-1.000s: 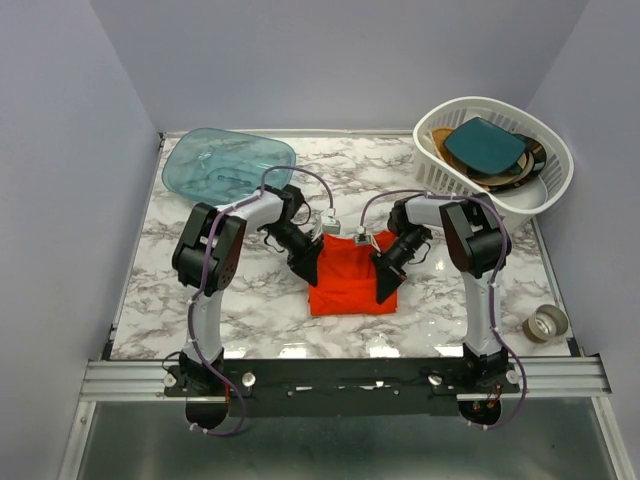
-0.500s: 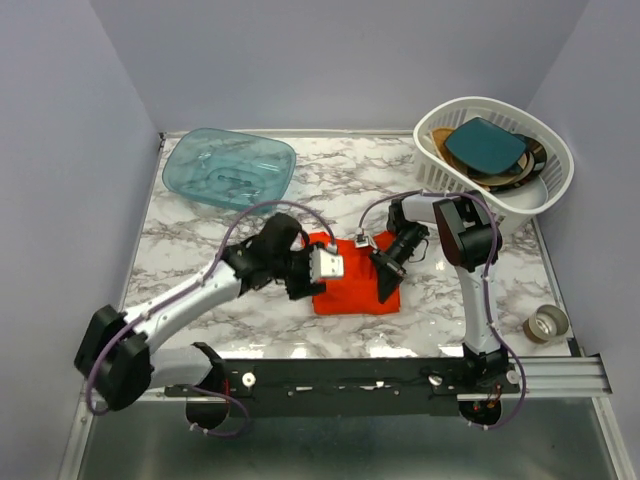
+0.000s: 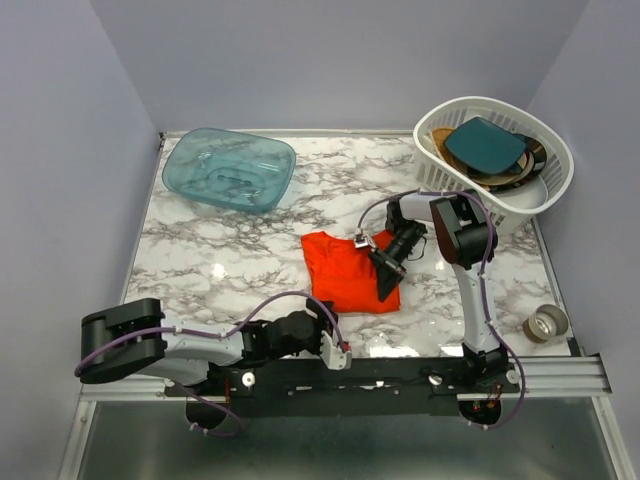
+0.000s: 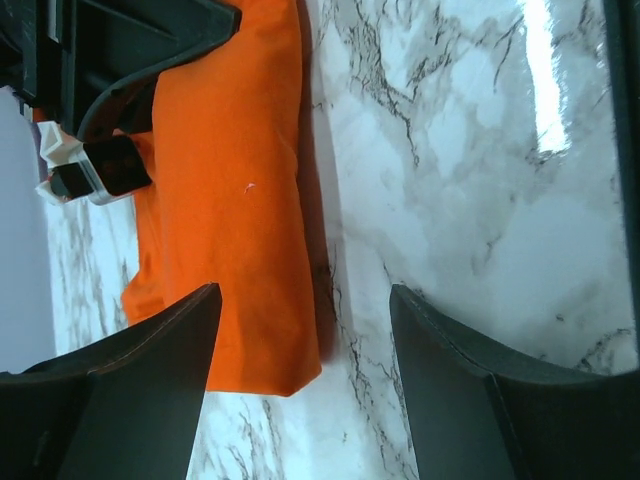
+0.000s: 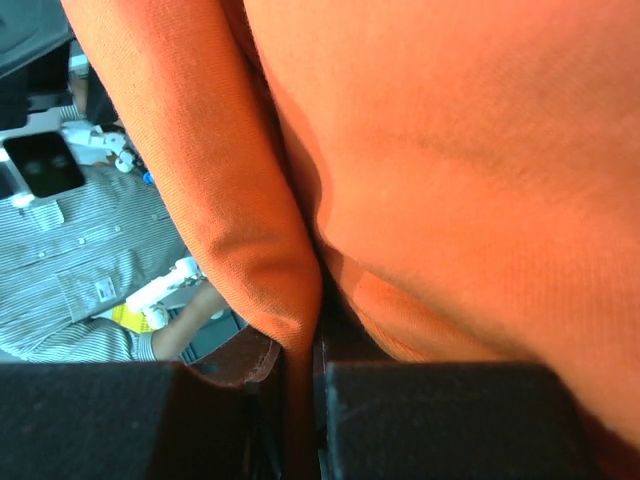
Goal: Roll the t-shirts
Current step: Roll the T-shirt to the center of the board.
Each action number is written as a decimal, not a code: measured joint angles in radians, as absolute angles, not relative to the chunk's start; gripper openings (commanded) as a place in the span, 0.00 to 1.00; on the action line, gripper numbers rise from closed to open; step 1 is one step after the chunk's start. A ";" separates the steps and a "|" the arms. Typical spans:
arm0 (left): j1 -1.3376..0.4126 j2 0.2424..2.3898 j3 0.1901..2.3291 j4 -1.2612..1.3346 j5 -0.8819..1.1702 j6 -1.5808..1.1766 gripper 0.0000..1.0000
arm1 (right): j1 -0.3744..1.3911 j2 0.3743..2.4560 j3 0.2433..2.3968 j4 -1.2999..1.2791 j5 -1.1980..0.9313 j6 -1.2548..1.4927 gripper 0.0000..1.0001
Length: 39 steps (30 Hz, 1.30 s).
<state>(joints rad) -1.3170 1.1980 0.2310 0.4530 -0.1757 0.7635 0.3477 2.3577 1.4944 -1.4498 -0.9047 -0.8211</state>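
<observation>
The red-orange t-shirt (image 3: 343, 270) lies folded into a small block in the middle of the marble table (image 3: 200, 250). My right gripper (image 3: 387, 285) is shut on its right edge. The right wrist view shows a fold of the t-shirt (image 5: 270, 230) pinched between the right gripper's (image 5: 300, 365) fingers. My left gripper (image 3: 330, 328) hovers low near the table's front edge, apart from the cloth. In the left wrist view the left gripper (image 4: 302, 295) is open and empty, with the t-shirt (image 4: 230, 200) ahead and a near corner of it between the fingertips.
A teal plastic tub (image 3: 228, 168) sits at the back left. A white basket (image 3: 520, 200) holding several dishes stands at the back right. A roll of tape (image 3: 546, 322) lies by the front right corner. Walls enclose three sides.
My left gripper has opened, let go of the t-shirt's left edge and swung back to the near edge. The right gripper has kept its grip in place.
</observation>
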 measured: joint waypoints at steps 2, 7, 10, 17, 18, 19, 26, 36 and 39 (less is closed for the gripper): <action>-1.319 1.242 0.218 0.515 -0.203 0.788 0.98 | 0.348 2.360 1.499 -1.453 -0.903 -0.823 0.12; -1.325 1.307 0.193 0.677 -0.234 0.846 0.99 | 0.348 2.362 1.502 -1.457 -0.902 -0.830 0.11; -1.330 1.331 0.188 0.715 -0.244 0.868 0.95 | 0.348 2.364 1.505 -1.459 -0.902 -0.830 0.11; -1.331 1.468 0.253 0.778 -0.307 0.907 0.86 | 0.348 2.366 1.508 -1.462 -0.901 -0.831 0.11; -1.331 1.484 0.262 0.783 -0.319 0.910 0.84 | 0.348 2.367 1.510 -1.463 -0.901 -0.832 0.11; -1.331 1.497 0.271 0.786 -0.331 0.913 0.82 | 0.348 2.369 1.513 -1.465 -0.901 -0.834 0.11; -1.330 1.532 0.289 0.776 -0.384 0.916 0.68 | 0.348 2.373 1.520 -1.469 -0.901 -0.842 0.11; -1.268 1.554 0.308 0.748 -0.397 0.925 0.49 | 0.348 2.391 1.554 -1.488 -0.901 -0.857 0.11; -1.235 1.564 0.339 0.691 -0.383 0.921 0.29 | 0.348 2.395 1.563 -1.491 -0.902 -0.857 0.11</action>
<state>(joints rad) -1.2350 1.5642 0.3386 0.6910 -0.3832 0.9211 0.3477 2.3955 1.5627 -1.4906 -0.9020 -0.8570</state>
